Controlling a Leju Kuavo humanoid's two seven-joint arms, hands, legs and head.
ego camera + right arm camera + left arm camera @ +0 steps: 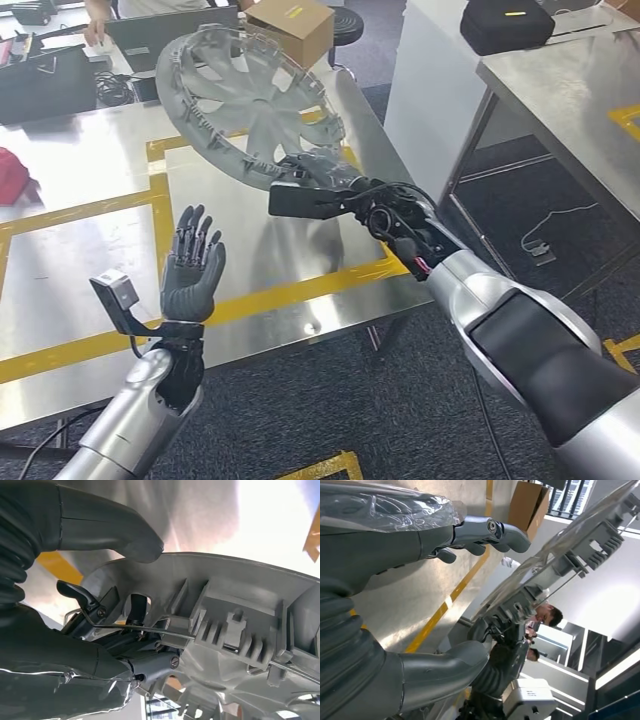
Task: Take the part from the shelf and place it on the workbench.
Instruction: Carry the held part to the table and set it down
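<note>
— One workbench (pixel 90 190), steel-topped and crossed by yellow tape lines; how many parts over it?
— One part (pixel 241 95), a grey spoked wheel cover, tilted above the workbench, not touching it; its ribbed rim shows close in the right wrist view.
— And hands?
— Two; the right hand (pixel 321 180) grips the part's near rim, thumb on one face and fingers on the other; the left hand (pixel 192 270) is raised over the workbench's near edge, fingers spread, grasping nothing.
— Anything smaller?
— One cardboard box (pixel 290 28) at the workbench's far side, beyond the part.
</note>
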